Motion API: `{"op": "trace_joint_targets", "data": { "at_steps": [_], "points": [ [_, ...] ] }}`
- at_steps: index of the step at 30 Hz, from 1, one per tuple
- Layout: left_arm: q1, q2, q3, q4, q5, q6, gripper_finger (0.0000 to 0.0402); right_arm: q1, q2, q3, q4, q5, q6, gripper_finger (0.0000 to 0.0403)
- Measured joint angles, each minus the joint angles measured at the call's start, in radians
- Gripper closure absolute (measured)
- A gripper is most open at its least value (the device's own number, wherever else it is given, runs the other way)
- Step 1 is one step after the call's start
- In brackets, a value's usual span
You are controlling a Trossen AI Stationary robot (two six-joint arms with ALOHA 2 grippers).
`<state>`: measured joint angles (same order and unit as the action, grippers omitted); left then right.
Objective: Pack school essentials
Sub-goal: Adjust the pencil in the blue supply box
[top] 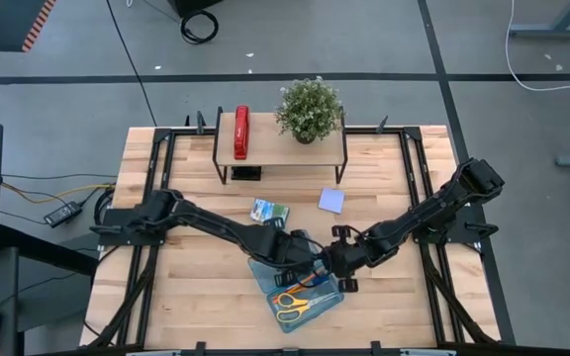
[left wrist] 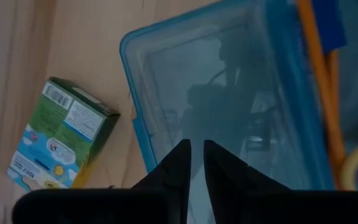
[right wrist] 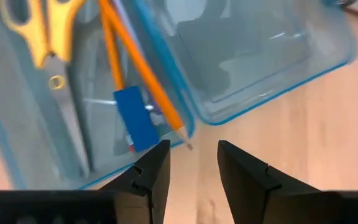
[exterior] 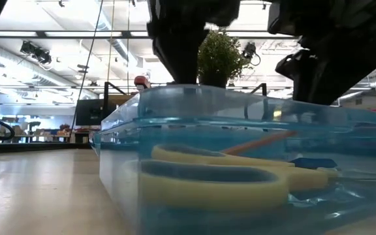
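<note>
Two matte black jointed arms, each ending in a hand of two tapered, wedge-shaped black fingers.

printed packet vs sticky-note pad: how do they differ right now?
The printed packet is green-blue with pictures and labels; the sticky-note pad is plain lavender. The packet is a boxy pack lying closer to the blue case; the pad is a flat square lying farther from it, nearer the shelf. Both lie on the table, outside the case, unpacked.

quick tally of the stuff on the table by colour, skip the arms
Yellow: 1, scissors
Orange: 2, pencils
Blue: 2, case, eraser
Green-blue: 1, packet
Lavender: 1, sticky-note pad
Red: 1, stapler
Green: 1, potted plant
Total: 9
</note>
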<state>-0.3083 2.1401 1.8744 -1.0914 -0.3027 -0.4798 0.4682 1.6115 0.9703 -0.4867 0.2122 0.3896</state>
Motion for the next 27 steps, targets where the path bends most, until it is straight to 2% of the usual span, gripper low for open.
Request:
{"op": "trace_joint_targets", "data": {
  "at_steps": [5,11,18,23,27],
  "points": [
    [0.018,-0.002,0.000,-0.019,0.003,0.020,0.0348,0.007,0.000,0.000,0.005,0.087,0.042,0.0263],
    [0.017,-0.071,0.000,-0.146,-0.003,0.012,0.0348,0.006,0.000,-0.010,0.042,0.189,0.083,0.0263],
    [0.015,-0.153,-0.001,-0.232,-0.007,-0.036,0.0360,0.008,0.000,-0.115,0.080,0.119,0.138,0.0263],
    [0.016,-0.203,0.000,-0.233,-0.013,-0.068,0.0362,0.009,0.000,-0.123,0.090,0.037,0.125,0.0263],
    [0.015,-0.218,0.000,-0.248,-0.024,-0.089,0.0363,0.009,0.000,-0.117,0.094,0.032,0.103,0.0263]
  ]
}}
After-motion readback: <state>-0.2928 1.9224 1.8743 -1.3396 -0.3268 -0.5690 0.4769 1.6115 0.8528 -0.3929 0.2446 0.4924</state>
